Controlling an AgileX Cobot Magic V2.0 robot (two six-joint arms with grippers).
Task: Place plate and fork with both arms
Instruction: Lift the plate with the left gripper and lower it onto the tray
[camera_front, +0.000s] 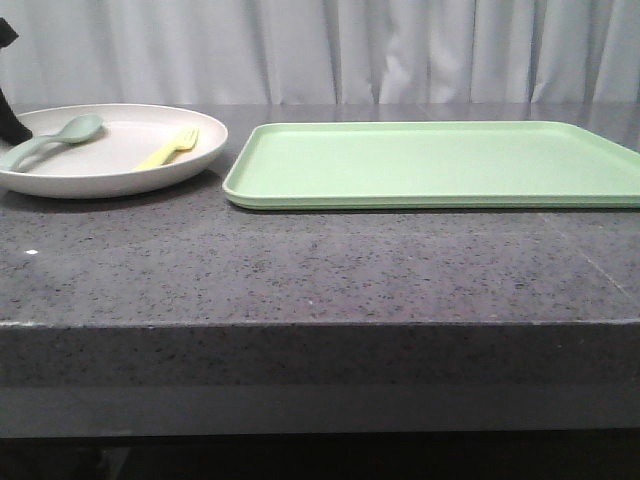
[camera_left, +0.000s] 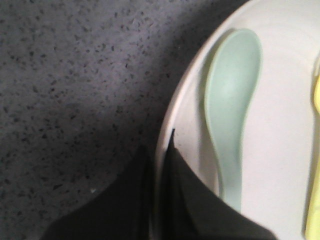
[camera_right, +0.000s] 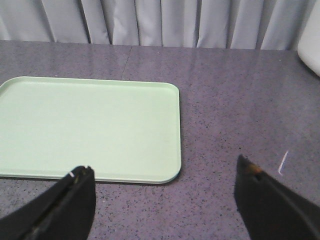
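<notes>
My left gripper (camera_left: 159, 165) is clamped on the rim of the plate (camera_front: 110, 170): in the left wrist view I see one dark finger outside the rim and the other inside it, with the pale rim edge pinched between them. In the front view only a dark bit of that arm shows at the far left edge, right at the plate's left side. My right gripper (camera_right: 162, 185) is spread wide with nothing between its fingers, hanging over bare tabletop (camera_right: 225, 115) just off the right end of the tray (camera_right: 85, 125).

The plate sits on the left part of the tabletop, its right rim close beside the tray's left end; I cannot tell whether they touch. The fork (camera_front: 168, 149) lies inside the plate toward its right side, tines pointing away and to the right. The spoon (camera_front: 50, 141) lies in the plate's left half, bowl toward the back, handle running toward the clamped rim; in the left wrist view its handle passes right beside the inner finger. The light green tray lies flat across the middle and right of the tabletop.
</notes>
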